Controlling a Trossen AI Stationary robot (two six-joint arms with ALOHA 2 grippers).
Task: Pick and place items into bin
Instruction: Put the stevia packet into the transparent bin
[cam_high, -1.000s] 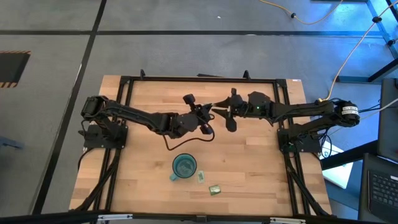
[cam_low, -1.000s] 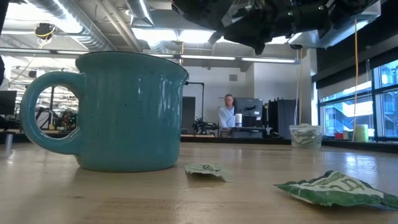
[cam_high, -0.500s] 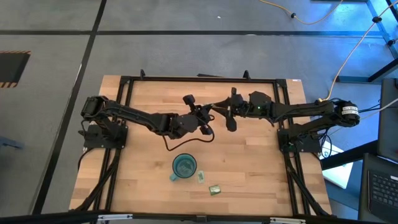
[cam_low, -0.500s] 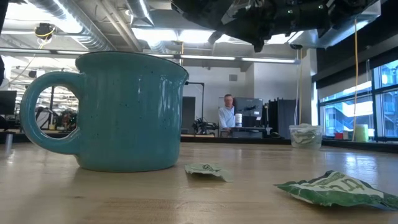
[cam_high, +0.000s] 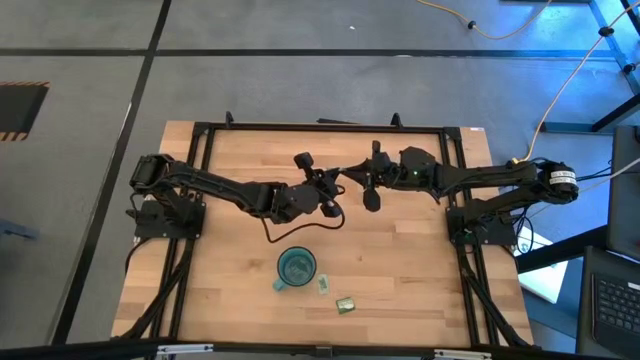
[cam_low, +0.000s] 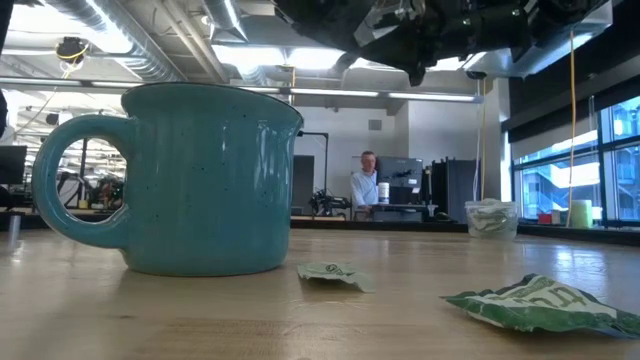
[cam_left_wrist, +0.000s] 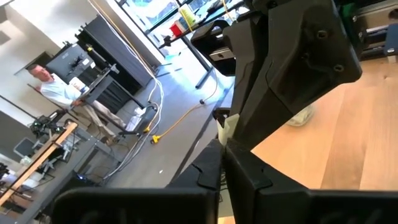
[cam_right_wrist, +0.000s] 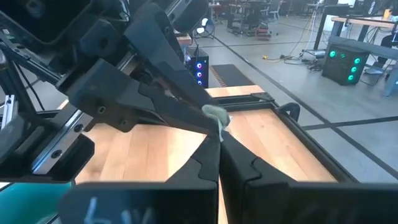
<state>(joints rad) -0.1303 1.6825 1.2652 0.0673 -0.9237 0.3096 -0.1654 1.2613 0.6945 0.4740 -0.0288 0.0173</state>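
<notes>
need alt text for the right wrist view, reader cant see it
The right pincer is shut on a small pale green packet, meeting the left arm's pincer, which reaches in and pinches the same packet, above a wooden table. A strip of teal mug shows at one edge, with a workshop floor behind.

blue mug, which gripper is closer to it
Left. The left gripper hangs above the table just behind the blue mug; the right gripper meets it there, fingertip to fingertip, slightly farther off.
</notes>
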